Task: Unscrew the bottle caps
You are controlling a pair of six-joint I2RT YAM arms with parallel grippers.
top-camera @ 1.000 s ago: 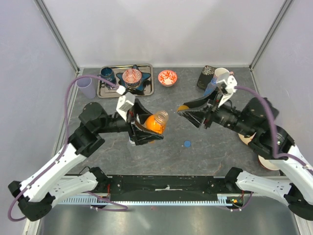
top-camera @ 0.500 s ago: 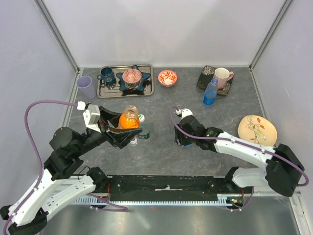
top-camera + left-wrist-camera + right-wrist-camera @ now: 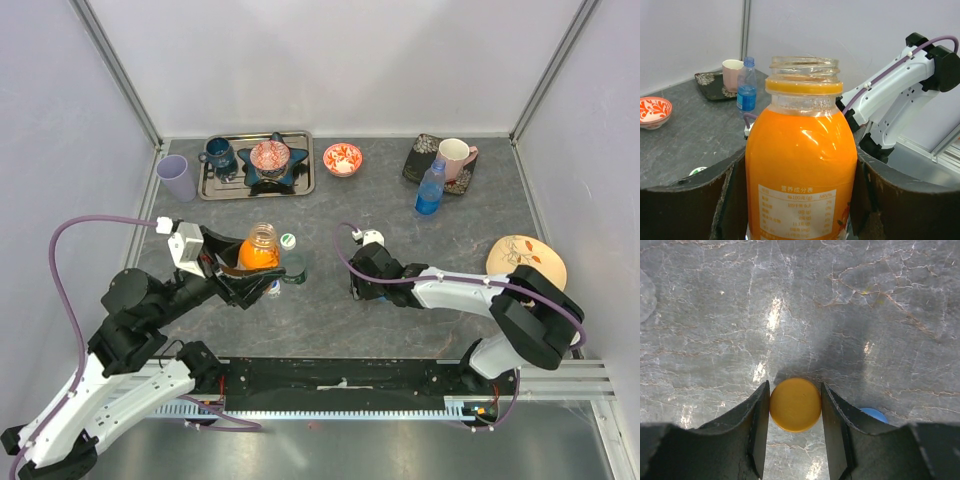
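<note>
1. Since a second ago the right fingers (image 3: 757,425) dropped to the desk (image 3: 790,300), and the left fingers (image 3: 690,200) pulled back left.
2. Left fingers clamp the orange bottle (image 3: 801,165): upright, capless, nearly full.
3. Right fingers pinch the orange cap (image 3: 795,405) low at the desk, with the blue cap (image 3: 872,415) just beside.

Centre: loose cap (image 3: 795,405) on the worktop (image 3: 330,225), between the right tool (image 3: 360,288) tips; second cap (image 3: 872,415) just beside.
9 o'clock: open bottle (image 3: 261,249) in the left tool (image 3: 250,270); capped bottle (image 3: 293,265) at its 3 o'clock.
11 o'clock: tray (image 3: 300,182) carrying tray mug (image 3: 219,155) and star dish (image 3: 272,165); cup (image 3: 176,177) at its 9 o'clock.
12 o'clock: small bowl (image 3: 342,158).
1 o'clock: mat (image 3: 422,160) bearing mat mug (image 3: 454,155); far bottle (image 3: 431,188) at its 6 o'clock.
3 o'clock: plate (image 3: 526,264).
</note>
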